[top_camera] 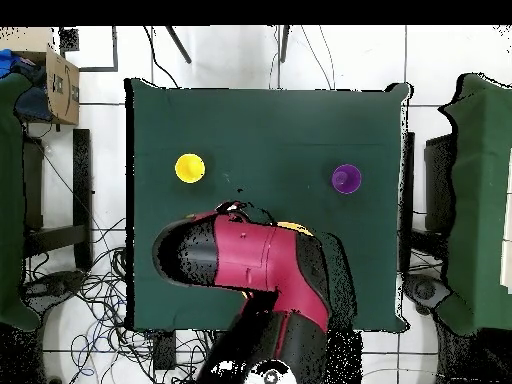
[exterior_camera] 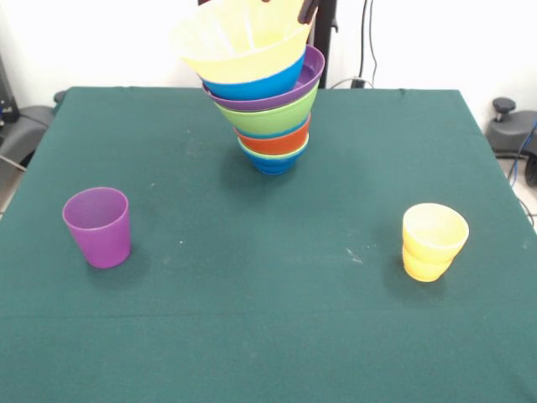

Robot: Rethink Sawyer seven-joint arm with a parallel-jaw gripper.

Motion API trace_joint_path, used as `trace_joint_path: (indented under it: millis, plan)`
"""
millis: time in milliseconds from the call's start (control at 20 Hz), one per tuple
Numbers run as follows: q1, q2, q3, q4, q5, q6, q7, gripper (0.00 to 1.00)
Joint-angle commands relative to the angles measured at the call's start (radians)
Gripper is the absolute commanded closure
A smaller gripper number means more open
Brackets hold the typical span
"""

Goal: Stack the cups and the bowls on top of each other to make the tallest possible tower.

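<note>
The tower (exterior_camera: 267, 101) of nested bowls stands at the far middle of the green table (exterior_camera: 268, 336) and leans to the left. From the bottom up I see a small dark blue bowl (exterior_camera: 273, 164), a red-orange one (exterior_camera: 273, 141), a green one (exterior_camera: 270, 120), a wide purple one (exterior_camera: 312, 71), a blue one (exterior_camera: 252, 86) and a large pale yellow bowl (exterior_camera: 239, 42), tilted on top. A dark part of my gripper (exterior_camera: 308, 10) shows at the top bowl's right rim. The purple cup (exterior_camera: 98, 227) (top_camera: 346, 179) stands upright near left. The yellow cup (exterior_camera: 433, 242) (top_camera: 190, 168) stands near right. In the overhead view my arm (top_camera: 250, 260) covers the tower.
A cardboard box (top_camera: 60, 85) sits off the table in the overhead view's upper left. Cables lie on the floor around the table. Dark equipment (exterior_camera: 508, 126) stands past the table's right edge in the front view.
</note>
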Motion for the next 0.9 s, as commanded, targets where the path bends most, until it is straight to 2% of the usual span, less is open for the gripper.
trace_joint_path:
  millis: [50, 200, 450, 600, 900]
  plan:
    - [-0.058, -0.084, 0.209, 0.083, -0.005, -0.116, -0.154, 0.00]
    - [-0.093, -0.121, 0.265, 0.087, 0.003, -0.134, -0.181, 0.00]
    - [-0.170, -0.203, 0.374, 0.084, 0.037, -0.086, -0.279, 0.00]
    - [-0.195, -0.240, 0.413, 0.073, 0.044, -0.045, -0.300, 0.00]
    - [-0.179, -0.340, 0.423, -0.040, 0.044, 0.231, -0.317, 0.00]
